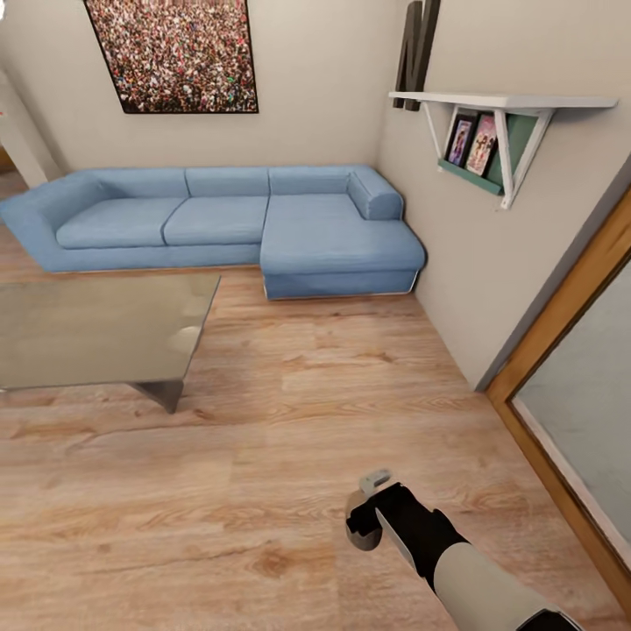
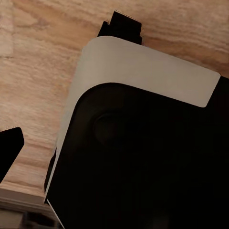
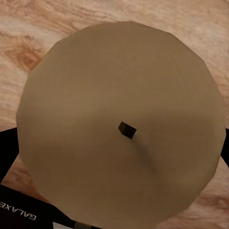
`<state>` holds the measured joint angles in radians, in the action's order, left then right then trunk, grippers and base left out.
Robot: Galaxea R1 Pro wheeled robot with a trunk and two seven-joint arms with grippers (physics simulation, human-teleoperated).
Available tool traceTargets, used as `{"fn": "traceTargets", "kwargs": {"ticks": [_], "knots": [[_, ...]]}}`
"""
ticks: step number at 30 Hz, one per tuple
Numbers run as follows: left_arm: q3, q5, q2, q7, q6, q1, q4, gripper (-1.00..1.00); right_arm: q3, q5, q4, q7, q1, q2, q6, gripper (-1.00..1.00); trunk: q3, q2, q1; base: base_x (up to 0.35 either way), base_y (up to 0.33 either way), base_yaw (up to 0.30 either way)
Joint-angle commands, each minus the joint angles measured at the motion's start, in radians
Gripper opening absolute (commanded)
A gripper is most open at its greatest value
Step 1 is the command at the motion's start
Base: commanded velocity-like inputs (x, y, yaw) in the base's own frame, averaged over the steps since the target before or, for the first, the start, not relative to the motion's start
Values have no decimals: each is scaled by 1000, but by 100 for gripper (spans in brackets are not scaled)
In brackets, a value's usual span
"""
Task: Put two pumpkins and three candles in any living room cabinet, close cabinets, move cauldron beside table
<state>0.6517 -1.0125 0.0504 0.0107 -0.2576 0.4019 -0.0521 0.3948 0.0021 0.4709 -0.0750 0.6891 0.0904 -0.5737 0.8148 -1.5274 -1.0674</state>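
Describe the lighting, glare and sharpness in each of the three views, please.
Head view: even soft light, pale reflections on the glass table. Left wrist view: robot's body dark, in shade. Right wrist view: candle top very near, slightly soft, in the right pincer.

Blue sofa (image 1: 219,219), tan wood-grain floor (image 1: 263,491), beige candle (image 3: 119,129), black tool (image 1: 366,519).

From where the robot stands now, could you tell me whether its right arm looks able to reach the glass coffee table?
Probably not yet. The right gripper, shut on a candle, is low over bare wood floor, well apart from the coffee table. Nothing blocks the way; the base would likely need to move closer.
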Motion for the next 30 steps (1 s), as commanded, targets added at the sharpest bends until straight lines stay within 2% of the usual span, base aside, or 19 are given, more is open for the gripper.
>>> {"fn": "traceTargets", "kwargs": {"ticks": [1,30], "knots": [[0,0,0,0,0,0,0,100,0,-1,0,0,0,0,0,-100,0,0,0,0,0,289],[0,0,-1,0,0,0,0,100,0,-1,0,0,0,0,1,-100,0,0,0,0,0,289]]}}
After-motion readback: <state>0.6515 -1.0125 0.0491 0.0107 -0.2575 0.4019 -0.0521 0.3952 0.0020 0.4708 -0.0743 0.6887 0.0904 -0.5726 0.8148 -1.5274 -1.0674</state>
